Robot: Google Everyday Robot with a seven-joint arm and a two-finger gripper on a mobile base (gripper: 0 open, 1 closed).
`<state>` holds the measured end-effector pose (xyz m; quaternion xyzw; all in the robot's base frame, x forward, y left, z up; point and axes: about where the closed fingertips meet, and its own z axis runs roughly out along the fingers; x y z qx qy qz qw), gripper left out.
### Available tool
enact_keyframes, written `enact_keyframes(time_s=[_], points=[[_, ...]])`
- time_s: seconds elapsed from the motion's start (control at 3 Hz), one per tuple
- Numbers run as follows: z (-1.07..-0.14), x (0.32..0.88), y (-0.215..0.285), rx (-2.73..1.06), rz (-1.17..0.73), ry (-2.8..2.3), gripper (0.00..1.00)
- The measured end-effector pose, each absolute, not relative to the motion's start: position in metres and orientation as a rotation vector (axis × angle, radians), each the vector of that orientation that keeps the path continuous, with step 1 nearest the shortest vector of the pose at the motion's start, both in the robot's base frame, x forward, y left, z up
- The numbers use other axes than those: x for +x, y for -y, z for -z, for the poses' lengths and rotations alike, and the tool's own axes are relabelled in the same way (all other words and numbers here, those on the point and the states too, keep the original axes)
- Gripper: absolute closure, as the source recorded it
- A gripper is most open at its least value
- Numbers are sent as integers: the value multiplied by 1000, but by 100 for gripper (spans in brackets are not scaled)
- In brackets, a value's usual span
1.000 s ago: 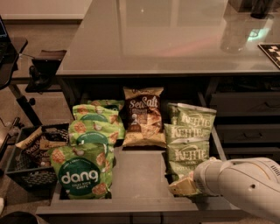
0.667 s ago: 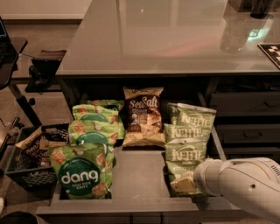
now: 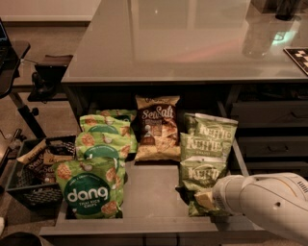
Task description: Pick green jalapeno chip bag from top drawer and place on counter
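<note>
The pincer (image 3: 208, 199) is being held at the front green Kettle chip bag (image 3: 199, 174) in the top drawer (image 3: 154, 190), presumably for lifting; its closure cannot be told.

The glossy grey worktop (image 3: 168, 48) carries reflections towards its right, a dark object (image 3: 288, 7) at the far corner and a chequered board (image 3: 297, 56) at the right edge; the hand (image 3: 215, 198) sits below it, at the front right of the drawer (image 3: 154, 185)
</note>
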<state>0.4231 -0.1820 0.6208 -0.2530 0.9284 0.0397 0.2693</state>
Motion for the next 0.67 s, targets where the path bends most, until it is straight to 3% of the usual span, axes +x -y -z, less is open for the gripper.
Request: enact_keyframes(time_s=[0.33, 0.67], points=[[-621, 423, 182, -682, -107, -2503, 89], [-629, 424, 181, -697, -108, -2493, 100]])
